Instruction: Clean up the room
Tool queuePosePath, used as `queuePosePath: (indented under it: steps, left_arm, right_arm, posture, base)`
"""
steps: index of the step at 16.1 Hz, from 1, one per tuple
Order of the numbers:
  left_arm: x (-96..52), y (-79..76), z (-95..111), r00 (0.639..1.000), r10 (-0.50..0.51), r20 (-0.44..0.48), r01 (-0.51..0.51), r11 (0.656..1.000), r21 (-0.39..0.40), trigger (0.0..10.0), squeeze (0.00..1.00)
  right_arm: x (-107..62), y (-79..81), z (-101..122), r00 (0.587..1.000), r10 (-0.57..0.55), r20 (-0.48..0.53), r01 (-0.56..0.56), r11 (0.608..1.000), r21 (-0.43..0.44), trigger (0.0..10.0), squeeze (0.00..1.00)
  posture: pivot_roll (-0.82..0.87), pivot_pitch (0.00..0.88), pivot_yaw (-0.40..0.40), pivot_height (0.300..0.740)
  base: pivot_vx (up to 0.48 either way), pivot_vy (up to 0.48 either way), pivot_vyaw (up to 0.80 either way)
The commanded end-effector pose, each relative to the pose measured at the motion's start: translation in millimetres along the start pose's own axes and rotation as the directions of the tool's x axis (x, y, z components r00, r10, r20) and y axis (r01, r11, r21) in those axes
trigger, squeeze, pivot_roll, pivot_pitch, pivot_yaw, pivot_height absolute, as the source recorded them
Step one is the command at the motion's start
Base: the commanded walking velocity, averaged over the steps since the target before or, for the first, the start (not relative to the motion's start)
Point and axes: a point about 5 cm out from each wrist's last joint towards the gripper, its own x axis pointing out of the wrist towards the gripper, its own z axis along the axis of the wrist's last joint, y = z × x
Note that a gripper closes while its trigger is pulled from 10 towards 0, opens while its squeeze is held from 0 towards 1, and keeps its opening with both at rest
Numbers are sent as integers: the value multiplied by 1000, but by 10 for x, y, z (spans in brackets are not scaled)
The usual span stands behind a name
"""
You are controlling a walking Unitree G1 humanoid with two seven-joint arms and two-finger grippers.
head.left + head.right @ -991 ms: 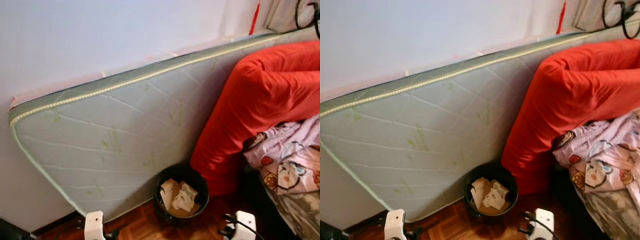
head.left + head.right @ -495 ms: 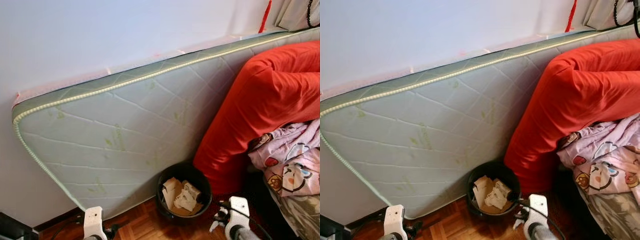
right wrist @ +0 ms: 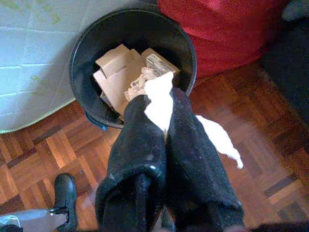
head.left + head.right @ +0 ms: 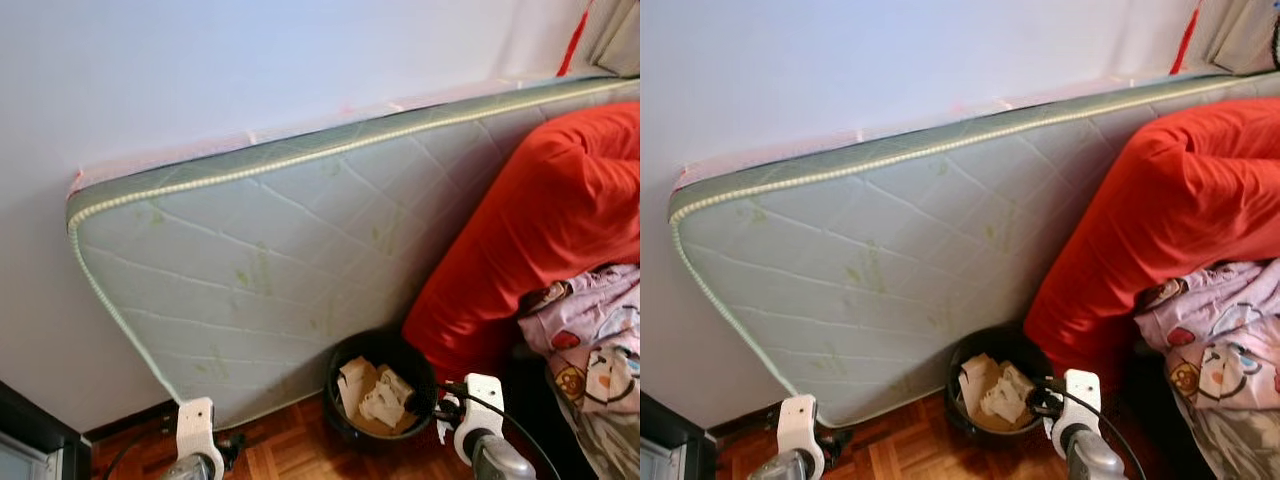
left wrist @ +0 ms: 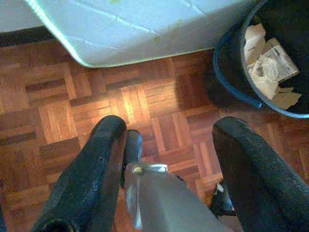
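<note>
A black waste bin (image 4: 380,391) stands on the parquet against a leaning mattress, holding cardboard pieces and crumpled paper (image 3: 126,72). My right gripper (image 3: 161,96) hangs just short of the bin's near rim, shut on a white scrap of paper (image 3: 159,104) that sticks out between its fingertips; a second white bit (image 3: 219,137) hangs beside the fingers. My right arm (image 4: 482,430) is low, next to the bin. My left gripper (image 5: 169,130) is open over bare parquet, with the bin (image 5: 263,53) off to one side and nothing between its fingers.
A pale green quilted mattress (image 4: 300,250) leans on the white wall. A red duvet (image 4: 540,230) and a pink patterned blanket (image 4: 600,340) pile up at the right. Dark furniture (image 4: 30,440) sits at the lower left. Parquet floor (image 5: 72,92) lies before the bin.
The camera has turned, shifting the scene rightwards. My right arm has closed in on the bin; the left arm stays low.
</note>
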Motion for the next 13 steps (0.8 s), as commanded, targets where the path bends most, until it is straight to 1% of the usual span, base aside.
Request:
queuePosePath:
  steps: [1, 2, 4, 5, 7, 10, 12, 13]
  left_arm:
    - [-2, 5, -5, 1000, 2, 0, -2, 1000, -11, 10000, 0]
    - [-20, 32, -66, 1000, 4, -6, -4, 1000, -13, 10000, 0]
    - [-28, 28, -90, 1000, -2, 6, 3, 1000, -19, 10000, 0]
    - [-32, 26, -107, 1000, -2, 7, 2, 1000, -22, 10000, 0]
    - [-54, 47, -170, 1000, -4, 10, 4, 1000, -27, 10000, 0]
    - [-81, 63, -256, 1000, 0, 5, 0, 999, -35, 10000, 0]
    - [-85, 49, -266, 1000, -2, 17, 2, 999, -47, 10000, 0]
    - [-85, 45, -267, 1000, -3, 18, 4, 999, -45, 10000, 0]
  right_arm:
    - [-8, -45, 4, 1000, -16, 3, 16, 1000, 6, 10000, 0]
    - [-8, -58, 17, 1000, -19, 5, 19, 1000, -8, 10000, 0]
    - [-6, -54, 23, 1000, -13, 5, 13, 1000, 7, 10000, 0]
    - [-10, -59, 5, 1000, -18, 3, 18, 999, 33, 10000, 0]
    - [-25, -68, -33, 1000, -10, 3, 10, 999, 32, 10000, 0]
    - [-48, -101, -86, 1000, -4, -10, 4, 1000, 12, 10000, 0]
    - [-54, -106, -98, 1000, 4, -12, -4, 1000, 5, 10000, 0]
    - [-55, -108, -99, 1000, 7, -11, -7, 1000, 2, 10000, 0]
  posture:
    - [82, 0, -18, 740]
    - [97, 0, -23, 740]
    - [107, 0, -27, 740]
    - [116, 0, -32, 740]
    - [122, 0, -40, 740]
    - [136, 0, -59, 740]
    - [129, 0, -55, 740]
    - [127, 0, -53, 740]
  base:
    - [0, 0, 0]
    - [0, 0, 619]
    - [0, 0, 709]
    - [0, 0, 0]
    - [0, 0, 0]
    - [0, 0, 0]
    - [0, 0, 0]
    - [259, 0, 0]
